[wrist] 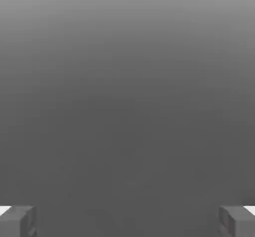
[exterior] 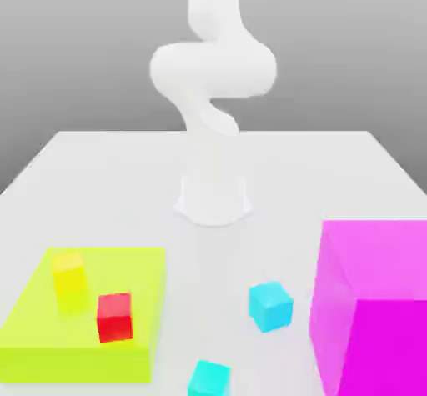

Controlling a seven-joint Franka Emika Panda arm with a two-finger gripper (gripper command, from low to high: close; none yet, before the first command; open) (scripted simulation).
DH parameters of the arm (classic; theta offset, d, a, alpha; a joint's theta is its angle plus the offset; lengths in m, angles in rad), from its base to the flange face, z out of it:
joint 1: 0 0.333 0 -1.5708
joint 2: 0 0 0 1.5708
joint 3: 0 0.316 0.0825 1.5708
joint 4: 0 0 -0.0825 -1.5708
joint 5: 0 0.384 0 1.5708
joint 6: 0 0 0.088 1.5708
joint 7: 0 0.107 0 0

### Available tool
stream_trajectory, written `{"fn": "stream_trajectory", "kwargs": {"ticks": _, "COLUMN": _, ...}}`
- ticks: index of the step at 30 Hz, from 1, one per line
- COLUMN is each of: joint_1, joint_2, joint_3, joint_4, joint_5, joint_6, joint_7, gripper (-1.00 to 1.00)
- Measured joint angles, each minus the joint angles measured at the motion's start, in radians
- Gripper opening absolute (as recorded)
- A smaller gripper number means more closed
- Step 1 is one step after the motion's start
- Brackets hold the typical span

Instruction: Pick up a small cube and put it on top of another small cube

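Observation:
Two small cyan cubes lie on the white table in the exterior view: one small cube (exterior: pixel 269 305) near the middle front, the other small cube (exterior: pixel 208 378) at the front edge, a little to the exterior view's left of the first. They stand apart, not touching. In the hand view my gripper (wrist: pixel 127 221) is open, its two grey fingertips (wrist: pixel 18 221) set wide apart with nothing between them and only grey background beyond. The white arm (exterior: pixel 213 77) rises from its base at the table's centre back.
A big magenta block (exterior: pixel 371 303) stands at the exterior view's front right. A flat yellow-green slab (exterior: pixel 125 278) at the front left carries a small yellow cube (exterior: pixel 68 278) and a small red cube (exterior: pixel 114 317). The arm's base (exterior: pixel 213 203) sits mid-table.

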Motion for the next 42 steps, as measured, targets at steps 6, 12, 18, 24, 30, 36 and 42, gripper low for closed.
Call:
{"fn": "stream_trajectory", "kwargs": {"ticks": 6, "joint_1": 0.094, "joint_2": 0.204, "joint_3": -0.088, "joint_4": -0.018, "joint_5": 0.019, "joint_6": 0.073, "joint_7": -0.253, "gripper": 0.0}}
{"fn": "stream_trajectory", "kwargs": {"ticks": 12, "joint_1": 0.168, "joint_2": 0.404, "joint_3": -0.163, "joint_4": -0.036, "joint_5": 0.063, "joint_6": 0.144, "joint_7": -0.517, "gripper": 0.0}}
{"fn": "stream_trajectory", "kwargs": {"ticks": 18, "joint_1": 0.209, "joint_2": 0.606, "joint_3": -0.204, "joint_4": -0.053, "joint_5": 0.126, "joint_6": 0.213, "joint_7": -0.794, "gripper": 0.0}}
{"fn": "stream_trajectory", "kwargs": {"ticks": 24, "joint_1": 0.205, "joint_2": 0.807, "joint_3": -0.196, "joint_4": -0.071, "joint_5": 0.17, "joint_6": 0.283, "joint_7": -1.059, "gripper": 0.0}}
{"fn": "stream_trajectory", "kwargs": {"ticks": 30, "joint_1": 0.165, "joint_2": 0.999, "joint_3": -0.162, "joint_4": -0.089, "joint_5": 0.145, "joint_6": 0.36, "joint_7": -1.269, "gripper": 0.0}}
{"fn": "stream_trajectory", "kwargs": {"ticks": 36, "joint_1": 0.113, "joint_2": 1.177, "joint_3": -0.1, "joint_4": -0.058, "joint_5": 0.186, "joint_6": 0.489, "joint_7": -1.333, "gripper": -1.0}}
{"fn": "stream_trajectory", "kwargs": {"ticks": 42, "joint_1": 0.11, "joint_2": 1.185, "joint_3": -0.097, "joint_4": -0.057, "joint_5": 0.188, "joint_6": 0.493, "joint_7": -1.335, "gripper": -1.0}}
